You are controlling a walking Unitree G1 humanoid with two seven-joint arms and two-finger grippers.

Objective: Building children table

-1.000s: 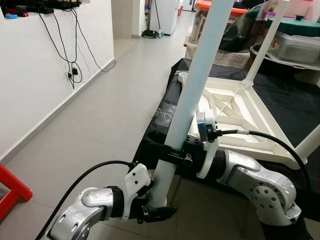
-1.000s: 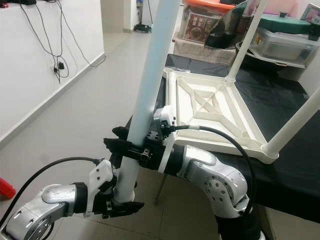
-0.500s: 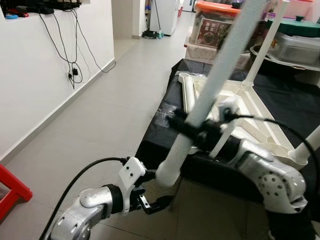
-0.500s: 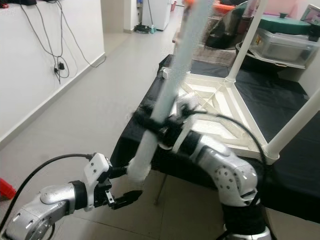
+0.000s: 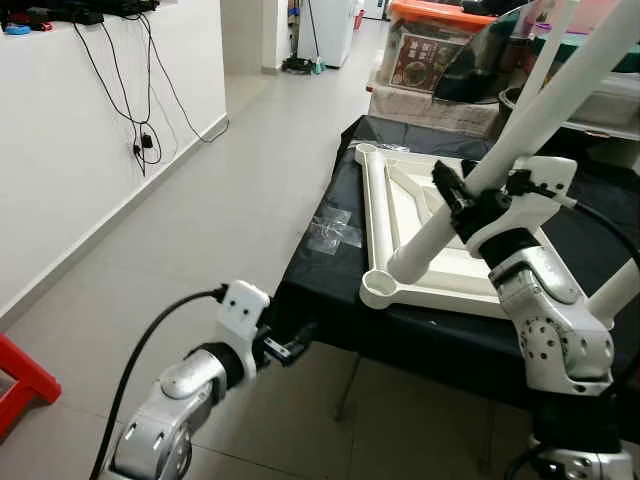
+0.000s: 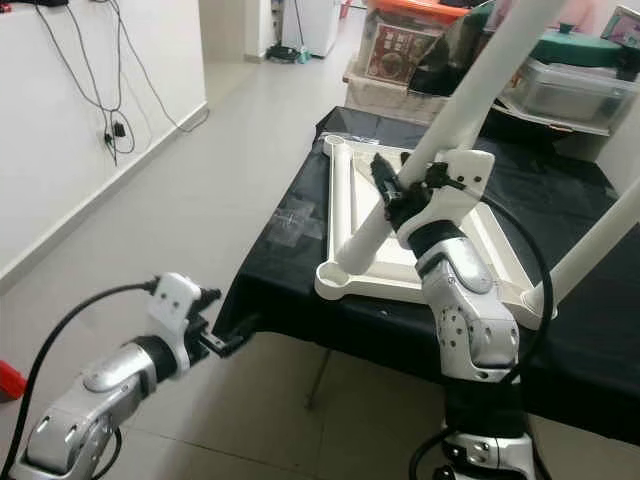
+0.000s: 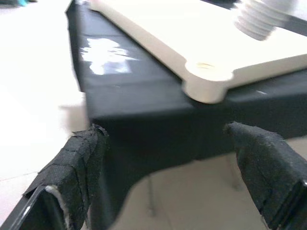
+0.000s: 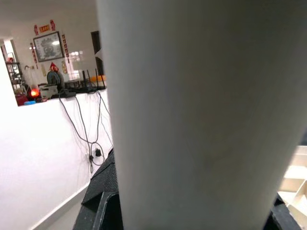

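Right claw [image 5: 462, 203] grips the white leg [image 5: 520, 120], tip near the tabletop [image 5: 377, 205] socket at 6 o'clock; left claw [image 5: 291, 343] hangs wide.

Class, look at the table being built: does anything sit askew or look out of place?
The leg in the right gripper leans at a slant, its threaded end just above the corner socket of the upturned tabletop, not yet seated. Crumpled clear plastic lies on the black cloth. The left gripper hangs open, holding nothing.
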